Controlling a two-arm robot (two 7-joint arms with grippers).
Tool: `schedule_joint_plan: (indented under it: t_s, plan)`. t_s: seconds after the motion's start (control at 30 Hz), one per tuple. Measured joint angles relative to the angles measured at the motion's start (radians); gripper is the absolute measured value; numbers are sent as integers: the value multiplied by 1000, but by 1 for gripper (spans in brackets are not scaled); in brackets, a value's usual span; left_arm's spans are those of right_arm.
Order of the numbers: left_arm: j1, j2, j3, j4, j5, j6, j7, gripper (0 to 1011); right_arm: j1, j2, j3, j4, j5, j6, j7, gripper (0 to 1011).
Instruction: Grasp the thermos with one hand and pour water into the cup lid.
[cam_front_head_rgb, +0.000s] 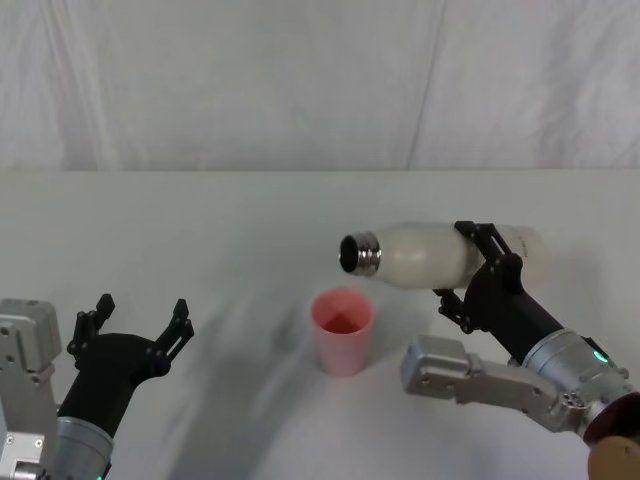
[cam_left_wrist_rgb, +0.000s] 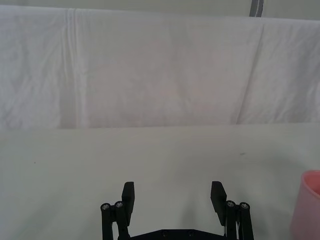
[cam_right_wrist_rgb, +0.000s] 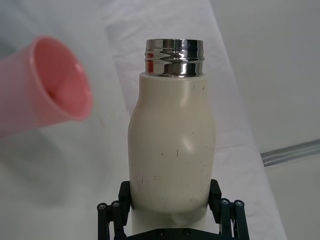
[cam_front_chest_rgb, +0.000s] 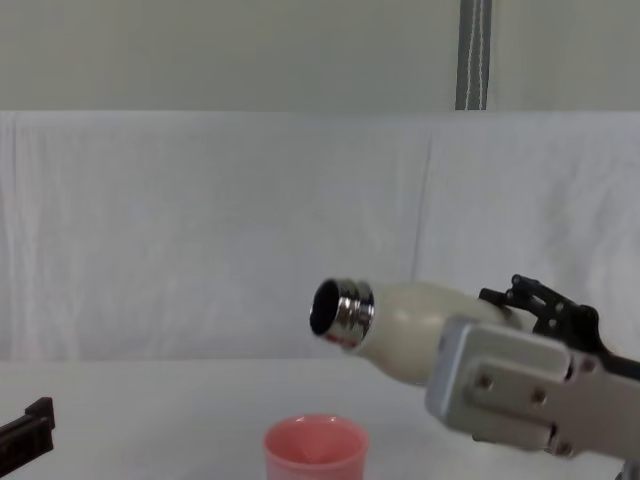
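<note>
The cream-white thermos (cam_front_head_rgb: 430, 254) lies tipped almost level in the air, its open steel neck (cam_front_head_rgb: 361, 254) pointing left just above the pink cup lid (cam_front_head_rgb: 343, 329). My right gripper (cam_front_head_rgb: 478, 262) is shut around the bottle's body. From the chest view the thermos (cam_front_chest_rgb: 395, 317) hangs over the cup lid (cam_front_chest_rgb: 315, 447), and its mouth is dark inside. In the right wrist view the thermos (cam_right_wrist_rgb: 172, 145) sits between the fingers (cam_right_wrist_rgb: 119, 205), with the cup lid (cam_right_wrist_rgb: 47, 84) off to one side. My left gripper (cam_front_head_rgb: 140, 318) is parked open at the near left, holding nothing.
A white cloth covers the table (cam_front_head_rgb: 200, 220) and hangs as a backdrop behind it. In the left wrist view the open left gripper (cam_left_wrist_rgb: 173, 194) faces bare cloth, and the cup lid's edge (cam_left_wrist_rgb: 307, 205) shows at the side.
</note>
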Motion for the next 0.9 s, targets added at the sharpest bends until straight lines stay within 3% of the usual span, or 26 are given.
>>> schedule_joint_plan:
  t_s: [0.43,0.5,0.53,0.7,0.9]
  plan:
    - [0,0,0,0,0,0,0,1001,-40,-55,88,-2,195,-79,-19,950]
    - [0,0,0,0,0,0,0,1001,-51,-73,112,4,252,-97,-17,950]
    - [0,0,0,0,0,0,0,1001,-51,-73,112,4,252,-97,-17,950]
    - [0,0,0,0,0,0,0,1001,-73,-105,155,20,357,-126,-3,950]
    - [0,0,0,0,0,0,0,1001,-86,-121,180,29,410,-140,6,950]
